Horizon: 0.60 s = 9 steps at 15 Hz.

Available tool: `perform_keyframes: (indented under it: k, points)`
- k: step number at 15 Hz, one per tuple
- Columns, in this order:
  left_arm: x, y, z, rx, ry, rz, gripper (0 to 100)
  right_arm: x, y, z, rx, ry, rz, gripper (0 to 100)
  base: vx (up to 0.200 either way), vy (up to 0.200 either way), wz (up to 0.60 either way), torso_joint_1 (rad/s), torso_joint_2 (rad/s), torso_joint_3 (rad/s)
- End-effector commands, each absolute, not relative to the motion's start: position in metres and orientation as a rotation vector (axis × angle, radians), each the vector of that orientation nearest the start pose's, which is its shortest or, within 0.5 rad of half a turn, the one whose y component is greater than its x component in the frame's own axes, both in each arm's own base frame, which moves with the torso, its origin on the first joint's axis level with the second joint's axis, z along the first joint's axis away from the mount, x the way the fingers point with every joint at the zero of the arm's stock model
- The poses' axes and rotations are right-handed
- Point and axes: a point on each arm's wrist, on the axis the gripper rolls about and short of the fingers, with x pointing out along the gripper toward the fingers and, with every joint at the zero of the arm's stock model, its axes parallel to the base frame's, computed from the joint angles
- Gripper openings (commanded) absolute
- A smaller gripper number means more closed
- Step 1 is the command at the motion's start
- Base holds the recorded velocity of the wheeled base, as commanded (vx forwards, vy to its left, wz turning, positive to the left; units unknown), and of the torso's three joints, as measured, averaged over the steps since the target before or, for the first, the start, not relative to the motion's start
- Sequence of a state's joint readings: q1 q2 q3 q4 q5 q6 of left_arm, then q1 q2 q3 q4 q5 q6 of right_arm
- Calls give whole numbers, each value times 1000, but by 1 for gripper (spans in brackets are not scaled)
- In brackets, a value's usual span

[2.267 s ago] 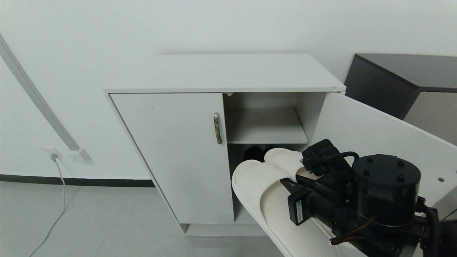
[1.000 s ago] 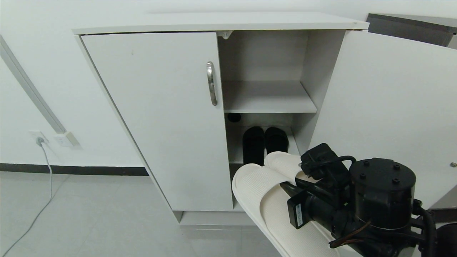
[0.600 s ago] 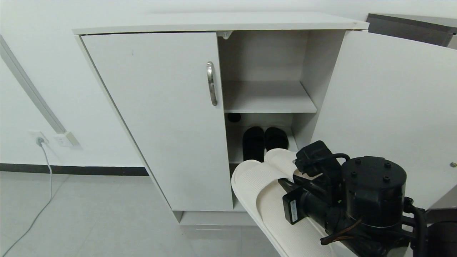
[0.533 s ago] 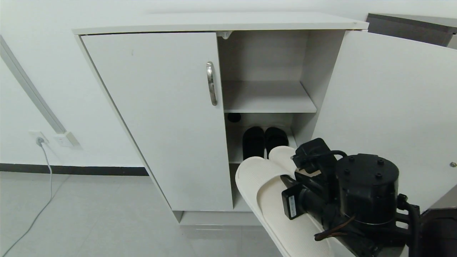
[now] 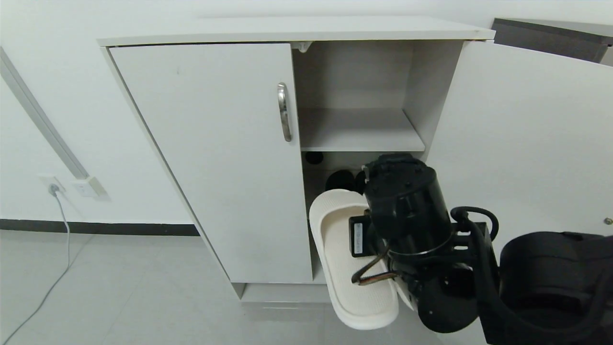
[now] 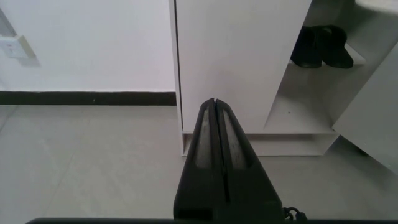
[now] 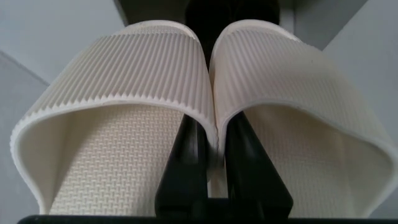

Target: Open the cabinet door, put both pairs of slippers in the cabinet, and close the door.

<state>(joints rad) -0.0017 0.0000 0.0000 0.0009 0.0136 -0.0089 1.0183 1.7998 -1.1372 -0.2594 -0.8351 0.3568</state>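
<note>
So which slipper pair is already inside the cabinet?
The black pair, on a shelf in the cabinet; the white pair is clamped in the right gripper.

Light: soft, even light is falling from above, brightening the cabinet [image 5: 206, 143].
Shade: the compartment under the shelf [image 5: 359, 132] is lying dim around the black slippers [image 5: 341, 180].
Glare: a faint sheen is showing on the floor [image 5: 119, 297].

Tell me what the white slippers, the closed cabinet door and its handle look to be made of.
The white slippers: probably soft moulded foam or rubber, matte; ribbed straps, textured footbed. The closed door: likely laminated board, smooth matte white, no grain. The handle: seemingly metal, silver with a soft sheen.
</note>
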Motion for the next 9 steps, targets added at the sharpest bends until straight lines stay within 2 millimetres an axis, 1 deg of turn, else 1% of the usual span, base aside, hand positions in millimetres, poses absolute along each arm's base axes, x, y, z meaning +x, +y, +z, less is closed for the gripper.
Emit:
perform_keyframes:
  k: [1, 3, 5, 7, 9]
  points:
    - [-23, 0, 75, -9, 0, 12, 0, 202, 296, 227, 58, 237, 95, 0, 0, 0, 0, 0, 0, 0]
    - [-23, 0, 75, -9, 0, 12, 0, 205, 297, 237, 26, 224, 72, 0, 0, 0, 0, 0, 0, 0]
    - [-23, 0, 75, -9, 1, 12, 0, 207, 296, 239, -10, 213, 68, 0, 0, 0, 0, 0, 0, 0]
    - [-23, 0, 75, -9, 0, 12, 0, 215, 296, 248, 1, 182, 57, 0, 0, 0, 0, 0, 0, 0]
    - [-23, 0, 75, -9, 1, 12, 0, 223, 292, 253, 8, 168, 36, 0, 0, 0, 0, 0, 0, 0]
